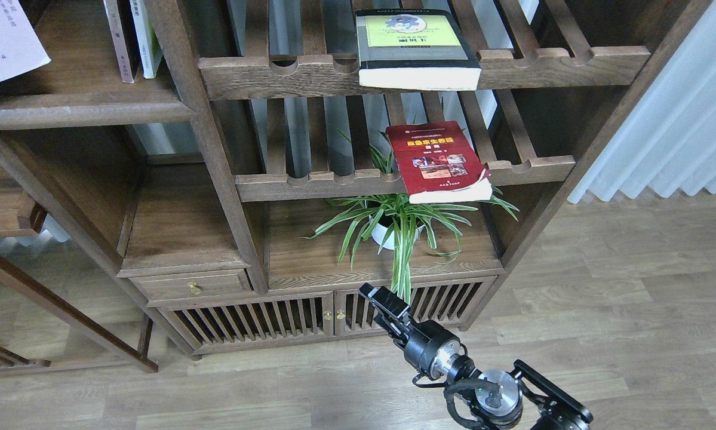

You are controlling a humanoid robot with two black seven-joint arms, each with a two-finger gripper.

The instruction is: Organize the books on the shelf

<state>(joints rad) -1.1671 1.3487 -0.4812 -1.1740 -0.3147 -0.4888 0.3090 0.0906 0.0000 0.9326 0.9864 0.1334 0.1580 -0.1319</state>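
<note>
The pale lavender-white book (2, 42) shows only as a corner at the top left, above the solid dark-brown shelf (83, 110); what holds it is out of view. The thick yellow-green book (414, 48) lies flat on the upper slatted rack, overhanging its front rail. The red book (438, 161) lies flat on the lower slatted rack, also overhanging. My right gripper (377, 297) is low, in front of the cabinet doors, far below both books; it is dark and its fingers cannot be told apart. My left gripper is out of view.
Two thin books (134, 39) stand upright at the shelf's right end. A spider plant in a white pot (393, 230) sits under the red book. Slatted cabinet doors (256, 322) are below, and a white curtain (674, 119) hangs at the right.
</note>
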